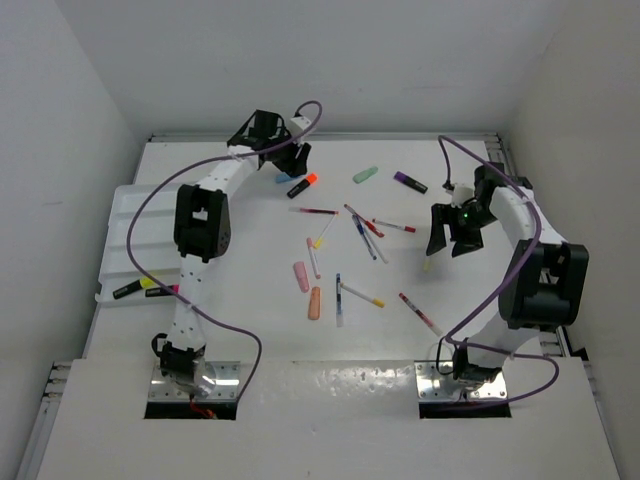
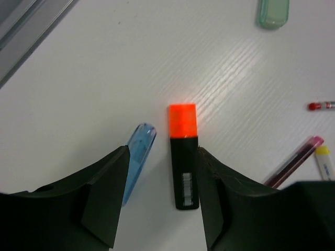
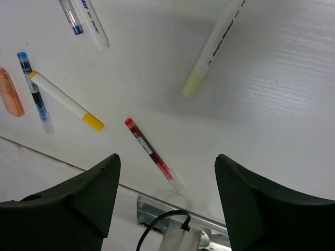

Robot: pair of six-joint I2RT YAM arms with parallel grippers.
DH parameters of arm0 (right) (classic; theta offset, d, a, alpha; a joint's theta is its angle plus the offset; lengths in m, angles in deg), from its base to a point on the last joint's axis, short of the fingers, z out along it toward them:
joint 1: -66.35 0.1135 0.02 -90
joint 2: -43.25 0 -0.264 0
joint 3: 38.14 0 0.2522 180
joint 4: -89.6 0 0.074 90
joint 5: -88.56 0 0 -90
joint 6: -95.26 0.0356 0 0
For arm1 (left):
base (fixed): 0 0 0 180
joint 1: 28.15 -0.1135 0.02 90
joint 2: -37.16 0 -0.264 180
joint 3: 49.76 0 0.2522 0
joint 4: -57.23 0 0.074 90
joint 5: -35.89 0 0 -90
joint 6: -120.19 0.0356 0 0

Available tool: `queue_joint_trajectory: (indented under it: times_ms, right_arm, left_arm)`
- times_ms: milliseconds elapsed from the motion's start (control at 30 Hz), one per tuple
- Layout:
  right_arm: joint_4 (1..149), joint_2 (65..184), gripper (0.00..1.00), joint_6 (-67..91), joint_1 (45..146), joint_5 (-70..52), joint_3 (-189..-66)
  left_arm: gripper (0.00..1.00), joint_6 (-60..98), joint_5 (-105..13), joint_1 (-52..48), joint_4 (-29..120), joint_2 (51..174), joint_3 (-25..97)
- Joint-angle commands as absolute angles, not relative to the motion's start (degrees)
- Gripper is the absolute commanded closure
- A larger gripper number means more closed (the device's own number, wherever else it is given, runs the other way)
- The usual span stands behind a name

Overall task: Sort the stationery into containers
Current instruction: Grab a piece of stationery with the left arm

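Left pincer [image 2: 162,157]: spread wide, low over the worktop [image 1: 250,330], off to the right of the tray's far end.
Between its fingers: orange-capped black highlighter [image 2: 183,157], lying flat, cap pointing away from the wrist.
Just outside its left finger: blue highlighter [image 2: 138,151], beside the black one on the tray's side.
Right pincer [image 3: 166,159]: spread wide, gripping nothing, hanging above the worktop, well apart from the tray, across the whole scatter.
Below it: yellow-capped white marker, flat on the worktop.
Loose stationery: green highlighter [image 1: 365,175], purple-capped highlighter [image 1: 410,182], pink highlighter [image 1: 301,276], orange highlighter [image 1: 314,303] and thin pens, all right of the tray.
Tray [image 1: 125,215]: white, at the worktop's left edge.
In the tray: yellow-capped black highlighter [image 1: 133,289] and a pink item at its near end; which compartment, I cannot tell.
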State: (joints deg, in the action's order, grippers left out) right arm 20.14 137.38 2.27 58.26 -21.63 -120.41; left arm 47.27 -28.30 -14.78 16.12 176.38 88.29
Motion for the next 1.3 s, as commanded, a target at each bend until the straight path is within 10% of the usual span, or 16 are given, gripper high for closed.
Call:
queue_joint_trajectory:
  times_ms: [0,900,1267]
  right_arm:
    - [20.4,138.6,0.28,2.6,58.5,-22.2,-122.7]
    - [21.3,141.3,0.29,2.2,58.4,-23.1,-122.5]
    - [20.5,139.1,0.30,2.0,58.0,-24.7,-123.1]
  left_arm:
    - [0.41,43.5,-29.2,-13.1,23.2,177.7,91.8]
    - [0.48,49.1,-33.8,-10.4,19.0,178.0,79.6]
    - [0.89,51.9,-32.3,-7.8,14.7,166.4,73.3]
